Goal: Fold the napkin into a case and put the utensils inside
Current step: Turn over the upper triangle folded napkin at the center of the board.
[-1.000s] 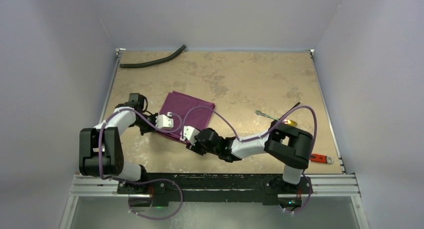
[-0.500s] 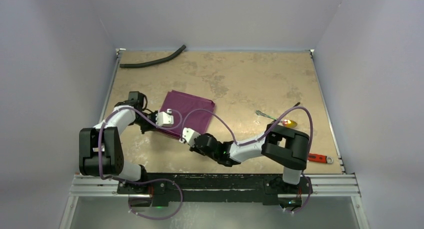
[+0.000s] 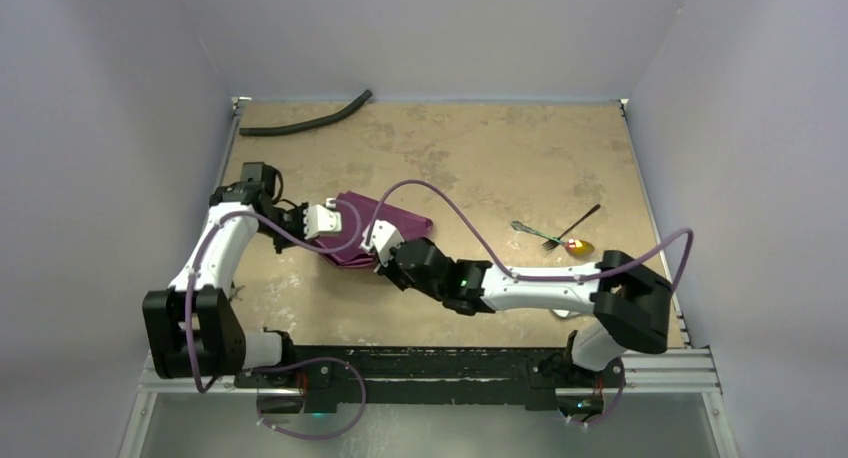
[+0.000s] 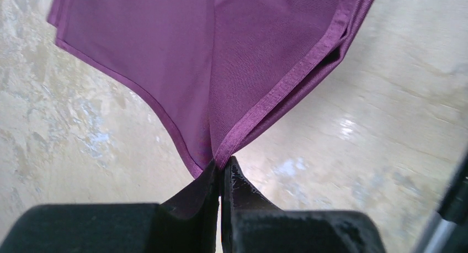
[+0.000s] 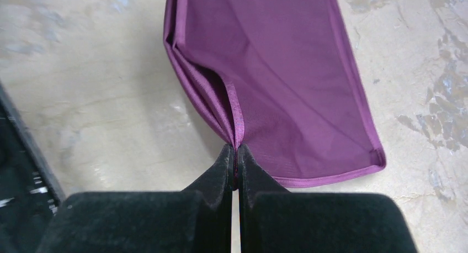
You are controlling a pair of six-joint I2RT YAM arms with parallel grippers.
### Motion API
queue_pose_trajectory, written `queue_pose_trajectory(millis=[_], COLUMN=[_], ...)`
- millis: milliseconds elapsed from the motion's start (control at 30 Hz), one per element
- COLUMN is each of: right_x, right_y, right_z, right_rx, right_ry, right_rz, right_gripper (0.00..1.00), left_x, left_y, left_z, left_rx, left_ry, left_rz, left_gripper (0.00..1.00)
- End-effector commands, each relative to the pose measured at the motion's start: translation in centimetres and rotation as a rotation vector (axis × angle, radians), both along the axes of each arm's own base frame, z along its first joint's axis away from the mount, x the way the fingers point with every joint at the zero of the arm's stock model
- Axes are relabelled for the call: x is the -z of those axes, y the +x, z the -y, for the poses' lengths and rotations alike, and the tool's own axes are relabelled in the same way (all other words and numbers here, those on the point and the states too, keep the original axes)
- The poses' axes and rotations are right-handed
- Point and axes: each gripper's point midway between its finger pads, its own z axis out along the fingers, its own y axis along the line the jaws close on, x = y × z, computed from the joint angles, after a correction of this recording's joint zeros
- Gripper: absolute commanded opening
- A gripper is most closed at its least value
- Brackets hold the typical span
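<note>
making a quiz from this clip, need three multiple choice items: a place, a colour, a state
1. Where is the black hose? A) the table's far left corner B) beside the fork C) by the arm bases
2. The napkin's colour? A) green B) white C) plum-purple
3. The right fingers are: A) wide open B) shut on the napkin's edge C) holding the spoon
1 A, it lies along the far left edge. 2 C, wrist views show purple cloth. 3 B, the hem is pinched between them.
</note>
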Motion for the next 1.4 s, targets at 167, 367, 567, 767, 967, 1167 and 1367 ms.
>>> queue_pose_trajectory(millis=[167,367,567,767,967,1167,1367], right_x=[-5.2,-10.9,-10.6,-5.1,1.1,3.2,6.4], right_y=[-9.3,-13.4,-5.9,5.6,14.3,21.0,24.9], right_z=[0.9,2.1,3.2,4.6,5.1,6.0,6.4], right_rx=[-0.132,-0.194,-0.131,-0.031,0.029,0.102,0.190], right_ry=[0.089,0.216,0.294,0.284,0.202,0.242,0.199], right_rz=[-0.247,-0.345,-0.370,-0.421,-0.497,-0.497,-0.526], right_gripper=[0.00,0.00,0.00,0.00,0.00,0.00,0.25], left_x=[-7.5,-14.9,-13.5,-7.3,0.1,4.1,1.2], left_y=[-9.6,-9.0,-6.2,3.0,14.5,22.5,26.2], left_z=[1.9,4.2,5.9,5.2,4.1,3.4,3.8], left_rx=[0.072,0.003,-0.113,-0.364,-0.654,-0.832,-0.890], left_ry=[-0.073,-0.179,-0.316,-0.341,-0.169,-0.067,-0.131], left_rz=[-0.036,0.135,-0.054,-0.077,-0.046,-0.050,0.050], left_gripper=[0.00,0.00,0.00,0.00,0.00,0.10,0.72])
